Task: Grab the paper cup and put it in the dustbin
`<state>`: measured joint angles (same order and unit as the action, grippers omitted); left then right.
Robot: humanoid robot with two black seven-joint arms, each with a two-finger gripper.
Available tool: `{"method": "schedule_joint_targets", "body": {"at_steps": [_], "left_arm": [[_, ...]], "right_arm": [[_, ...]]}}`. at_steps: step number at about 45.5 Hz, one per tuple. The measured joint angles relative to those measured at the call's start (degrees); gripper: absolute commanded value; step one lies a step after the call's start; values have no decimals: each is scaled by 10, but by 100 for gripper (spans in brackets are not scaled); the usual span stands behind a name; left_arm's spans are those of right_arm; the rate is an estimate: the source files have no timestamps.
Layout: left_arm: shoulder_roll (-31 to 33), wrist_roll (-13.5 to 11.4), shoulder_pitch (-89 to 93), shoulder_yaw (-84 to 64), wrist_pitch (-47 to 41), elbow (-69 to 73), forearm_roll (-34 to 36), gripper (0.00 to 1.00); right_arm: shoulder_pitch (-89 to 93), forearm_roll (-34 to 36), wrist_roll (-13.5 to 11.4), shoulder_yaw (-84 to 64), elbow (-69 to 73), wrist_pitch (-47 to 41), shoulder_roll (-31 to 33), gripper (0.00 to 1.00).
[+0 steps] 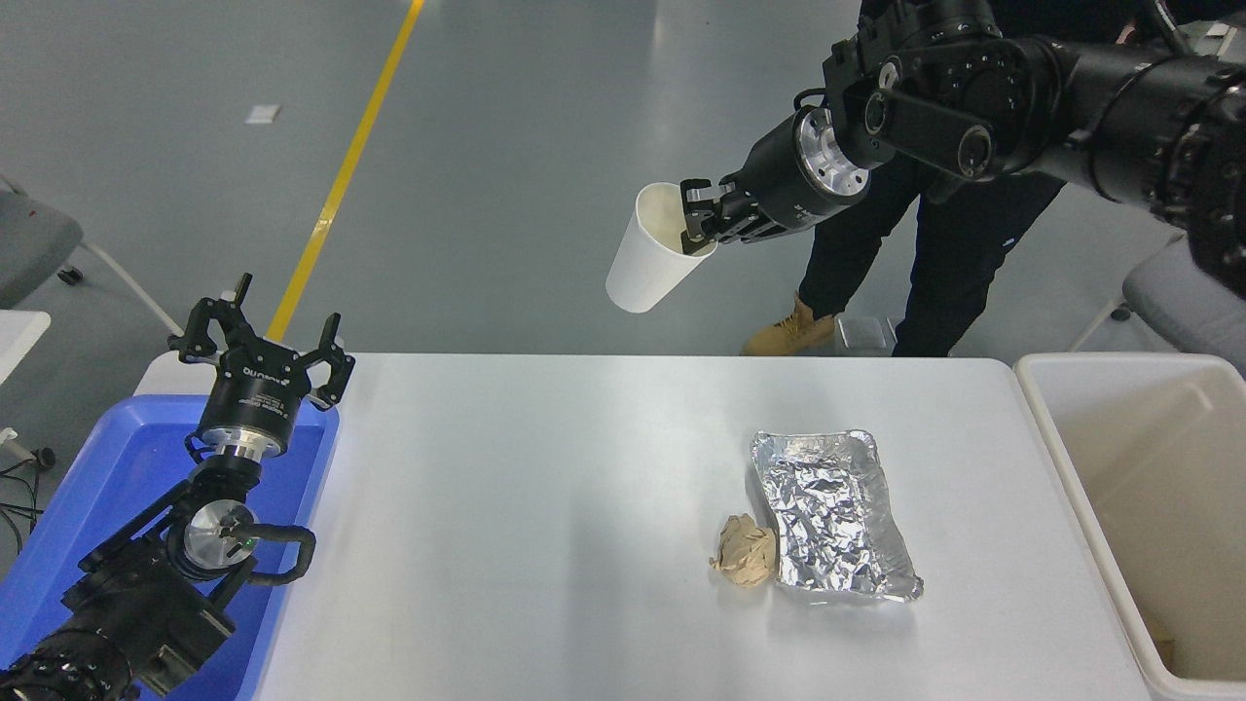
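Two pincers in play. Far left: left pincer (261, 336) parked above the blue tray (97, 487), fingers spread wide, gripping nothing. Moving right across the white worktop (506, 506): bare stretch, then crumpled brown paper ball (746, 552) touching the near-left side of the foil tray (832, 514). Up high, beyond the worktop's far edge: paper cup (650, 250) aloft, tilted, mouth facing up and right, base down and left. Right pincer (703, 216) pinching the cup's rim, one finger inside, wall clamped between. Black right arm (1022, 78) reaching in from the upper right corner. Behind it, person in dark clothing (934, 253), tan boot (787, 331) on the grey floor. Far right: dustbin (1046, 428) just beside the worktop's right edge, open, deep cream interior showing, well apart from the cup.
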<state>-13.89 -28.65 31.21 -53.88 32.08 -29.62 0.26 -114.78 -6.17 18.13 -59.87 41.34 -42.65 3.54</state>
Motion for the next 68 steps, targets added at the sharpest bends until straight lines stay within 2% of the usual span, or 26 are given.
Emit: {"method": "schedule_joint_targets", "body": {"at_steps": [18, 37, 52, 68], "left_arm": [[0, 0, 0, 0, 0, 0, 0, 98], [0, -1, -1, 0, 0, 0, 0, 98], [0, -1, 0, -1, 0, 0, 0, 98], [0, -1, 0, -1, 0, 0, 0, 98]], "right_arm": [[-91, -5, 0, -15, 24, -20, 34, 0], [-83, -12, -4, -35, 18, -23, 40, 0], [28, -18, -7, -95, -108, -23, 73, 0], [212, -13, -29, -133, -293, 33, 155, 0]]}}
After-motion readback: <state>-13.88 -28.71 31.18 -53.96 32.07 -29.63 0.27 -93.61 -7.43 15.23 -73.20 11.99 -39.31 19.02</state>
